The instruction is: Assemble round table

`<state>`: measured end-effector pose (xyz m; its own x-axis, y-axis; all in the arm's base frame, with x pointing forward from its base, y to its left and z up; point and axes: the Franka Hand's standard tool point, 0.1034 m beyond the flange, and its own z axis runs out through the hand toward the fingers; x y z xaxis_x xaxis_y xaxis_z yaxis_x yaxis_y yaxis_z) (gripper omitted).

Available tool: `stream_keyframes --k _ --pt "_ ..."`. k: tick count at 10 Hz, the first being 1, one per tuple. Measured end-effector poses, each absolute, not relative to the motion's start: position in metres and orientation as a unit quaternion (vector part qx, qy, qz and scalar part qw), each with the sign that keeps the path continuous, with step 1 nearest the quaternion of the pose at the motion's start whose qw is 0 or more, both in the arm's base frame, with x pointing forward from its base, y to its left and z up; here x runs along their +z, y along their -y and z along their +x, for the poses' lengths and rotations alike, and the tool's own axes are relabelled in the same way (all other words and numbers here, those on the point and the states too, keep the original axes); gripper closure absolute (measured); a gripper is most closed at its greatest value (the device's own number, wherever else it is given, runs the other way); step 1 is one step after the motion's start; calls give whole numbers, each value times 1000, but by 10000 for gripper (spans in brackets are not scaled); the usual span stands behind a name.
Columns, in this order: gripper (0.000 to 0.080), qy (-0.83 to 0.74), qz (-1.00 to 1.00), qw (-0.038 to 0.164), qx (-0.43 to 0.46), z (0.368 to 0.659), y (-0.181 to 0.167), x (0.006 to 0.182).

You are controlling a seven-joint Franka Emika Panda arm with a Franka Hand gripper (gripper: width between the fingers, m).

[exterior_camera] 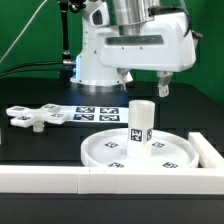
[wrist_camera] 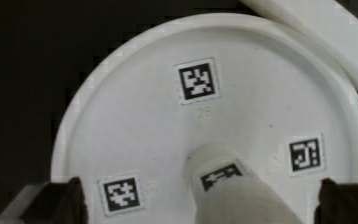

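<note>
The large rimmed round disc (exterior_camera: 96,150) lies flat on the black table near the front wall. The short cylindrical post (exterior_camera: 140,122) stands upright on it, with tags on its side. The flat cross-shaped piece (exterior_camera: 35,117) lies on the table at the exterior view's left. My gripper (exterior_camera: 145,85) hangs open and empty a little above the post, touching nothing. In the wrist view the disc (wrist_camera: 140,130) fills the picture. The lower part of the post (wrist_camera: 229,190) shows between the two dark fingers (wrist_camera: 43,202), which stand wide apart on either side of it.
The marker board (exterior_camera: 92,109) lies flat behind the disc. A long white wall (exterior_camera: 60,180) runs along the table's front and turns up the exterior view's right side; it also shows in the wrist view (wrist_camera: 327,25). The arm's white base (exterior_camera: 95,60) stands at the back.
</note>
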<state>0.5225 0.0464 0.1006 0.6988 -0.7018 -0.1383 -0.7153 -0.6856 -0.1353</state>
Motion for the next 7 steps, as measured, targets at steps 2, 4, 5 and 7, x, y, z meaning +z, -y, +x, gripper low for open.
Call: stream_keyframes --k 2,4,5,7 --pt "151 -300 -949 93 24 523 -42 100" --pt "151 -255 -961 101 15 525 -44 100" --pt "151 -239 -966 101 13 525 -43 100" --pt "151 -98 -992 76 4 520 -37 96"
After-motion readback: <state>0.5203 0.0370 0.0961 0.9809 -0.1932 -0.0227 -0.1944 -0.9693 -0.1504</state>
